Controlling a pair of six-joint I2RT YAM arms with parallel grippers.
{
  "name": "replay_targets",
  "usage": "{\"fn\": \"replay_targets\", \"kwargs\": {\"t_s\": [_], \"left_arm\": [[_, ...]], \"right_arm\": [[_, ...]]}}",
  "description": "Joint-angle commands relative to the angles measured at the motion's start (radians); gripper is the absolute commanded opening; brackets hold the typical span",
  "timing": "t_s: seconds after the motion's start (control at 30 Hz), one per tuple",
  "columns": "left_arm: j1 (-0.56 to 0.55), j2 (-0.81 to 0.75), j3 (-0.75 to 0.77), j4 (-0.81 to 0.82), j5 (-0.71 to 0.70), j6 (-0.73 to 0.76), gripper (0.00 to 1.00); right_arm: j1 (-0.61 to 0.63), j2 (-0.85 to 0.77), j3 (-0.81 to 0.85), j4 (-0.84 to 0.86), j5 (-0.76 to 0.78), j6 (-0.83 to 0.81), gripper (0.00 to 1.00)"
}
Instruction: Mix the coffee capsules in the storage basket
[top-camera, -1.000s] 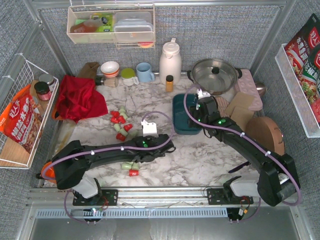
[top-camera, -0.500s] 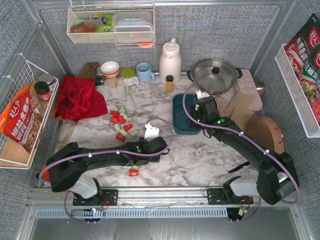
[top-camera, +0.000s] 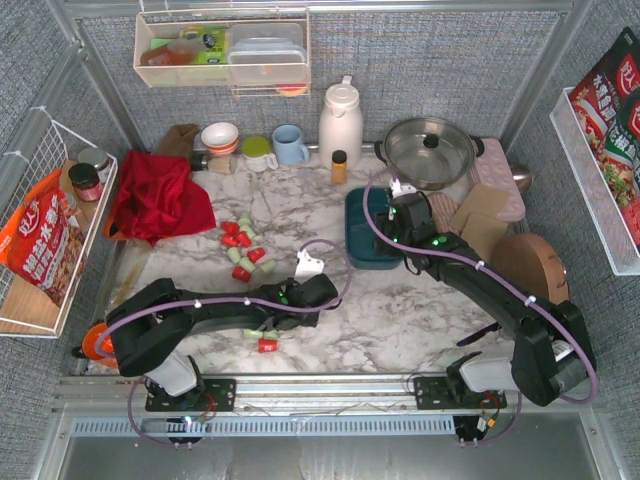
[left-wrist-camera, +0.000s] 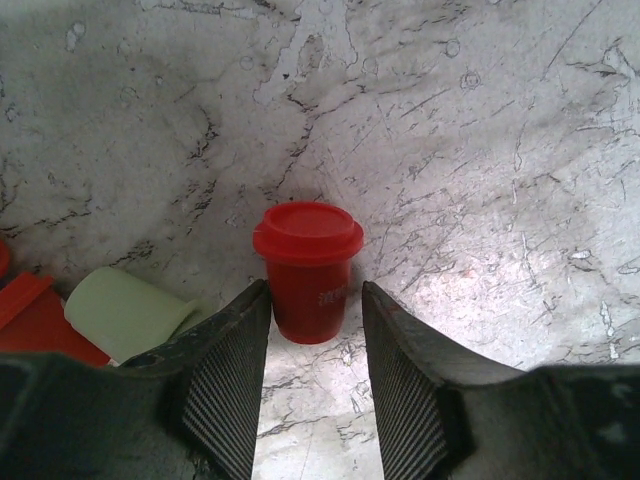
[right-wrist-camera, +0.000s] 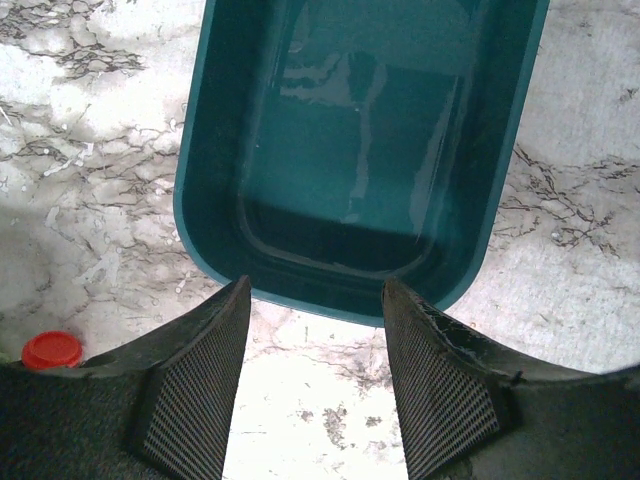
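Ribbed fingers (left-wrist-camera: 235, 380) of the left end effector (left-wrist-camera: 315, 292) flank an upright red capsule (left-wrist-camera: 308, 265) on the marble bench (left-wrist-camera: 480, 150). They sit very close to its sides, but whether they already pinch it cannot be told. A mint capsule (left-wrist-camera: 125, 315) lies on its side just beside the left finger.

Across the bench, the right end effector (right-wrist-camera: 315, 290) hangs spread and empty over the near end of the teal storage basket (right-wrist-camera: 210, 150), which holds nothing. The other coffee capsules (top-camera: 240, 245) lie scattered in a red and green cluster near the red cloth (top-camera: 155, 195), well apart from the basket, with a few more under the left arm. By that count the mixing has barely started.

The risks appear to lie in the grip and the carry. The capsule is small, light and tapered under a wider lid, so an off-centre squeeze could tip it or squirt it out across the smooth stone. The left finger could also shove the mint capsule aside. Delivery means crossing to the basket — and the right arm poised above it leaves little room, so the two arms could clash at the rim.
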Motion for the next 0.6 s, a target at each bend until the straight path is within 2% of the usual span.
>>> {"fn": "replay_targets", "kwargs": {"t_s": [0.0, 0.07, 0.23, 0.4, 0.57], "left_arm": [[0.000, -0.009, -0.015, 0.029, 0.010, -0.017, 0.50], [0.000, -0.004, -0.015, 0.032, 0.000, -0.014, 0.47], [0.001, 0.026, 0.002, 0.045, 0.000, 0.016, 0.30], [0.000, 0.021, 0.005, 0.087, 0.013, 0.055, 0.25], [-0.001, -0.083, -0.037, 0.205, 0.015, 0.178, 0.24]], "right_arm": [[0.002, 0.008, 0.013, 0.004, -0.006, 0.002, 0.59], [0.003, 0.011, 0.015, 0.001, -0.006, 0.000, 0.59], [0.004, 0.011, 0.017, -0.003, -0.004, -0.001, 0.59], [0.008, 0.009, 0.022, -0.010, -0.013, 0.000, 0.59], [0.021, -0.021, 0.038, -0.033, -0.050, 0.012, 0.59]]}}
